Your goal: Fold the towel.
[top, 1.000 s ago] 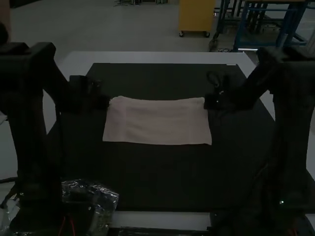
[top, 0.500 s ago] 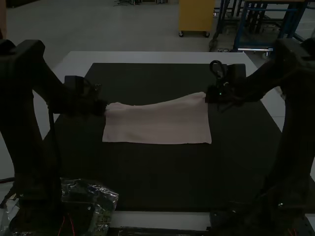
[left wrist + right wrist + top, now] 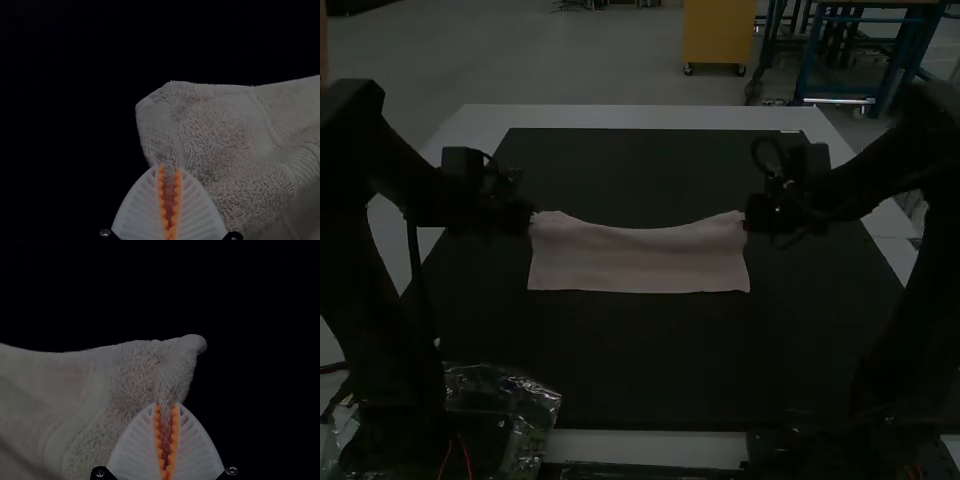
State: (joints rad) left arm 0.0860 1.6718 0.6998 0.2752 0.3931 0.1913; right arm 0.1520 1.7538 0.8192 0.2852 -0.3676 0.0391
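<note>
In the high view the pale towel (image 3: 638,262) lies across the dark mat, its far edge sagging between two held corners. My left gripper (image 3: 528,217) is at its far left corner and my right gripper (image 3: 748,215) at its far right corner. The left wrist view has the left gripper (image 3: 170,172) shut on a corner of the towel (image 3: 215,130), cloth pinched between the orange pads. Likewise, in the right wrist view the right gripper (image 3: 166,410) is shut on the other corner of the towel (image 3: 135,370). Whether layers overlap underneath is unclear.
The dark mat (image 3: 640,360) covers most of the white table (image 3: 630,117). Crumpled clear plastic (image 3: 505,400) lies at the near left, beside the left arm's base.
The towel's far edge has come nearer to its near edge and now sags in the middle. Both grippers have shifted a little nearer and are slightly farther apart, with the corners still held.
</note>
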